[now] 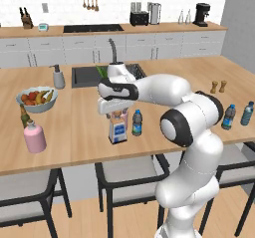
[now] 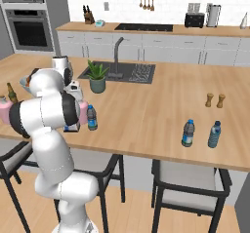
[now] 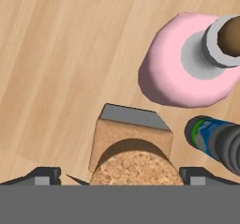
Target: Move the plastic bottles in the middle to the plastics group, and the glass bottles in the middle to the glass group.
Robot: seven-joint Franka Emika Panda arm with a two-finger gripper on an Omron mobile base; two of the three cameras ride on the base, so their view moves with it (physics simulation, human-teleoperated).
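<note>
The flat square clear bottle (image 1: pixel 118 131) with a blue-and-white label stands near the counter's front edge. From above I see its tan stopper (image 3: pixel 136 168). My gripper (image 3: pixel 121 175) hangs open straight over it, one fingertip (image 3: pixel 44 175) on each side of the stopper, with nothing gripped. Beside it stand the round pink bottle (image 3: pixel 187 73) and the small water bottle (image 1: pixel 137 122). The glass group, a stout pink bottle (image 1: pixel 35 137) and a thin dark bottle (image 1: pixel 25 116), is at the far left. The plastics group (image 1: pixel 228 116) of two water bottles stands far right.
A fruit bowl (image 1: pixel 37 98) and a soap dispenser (image 1: pixel 59 76) sit behind the glass group. The sink (image 1: pixel 84 75) and a potted plant (image 2: pixel 97 76) are further back. Salt and pepper shakers (image 1: pixel 218 86) stand right. Stools (image 1: pixel 127 170) line the counter's front edge.
</note>
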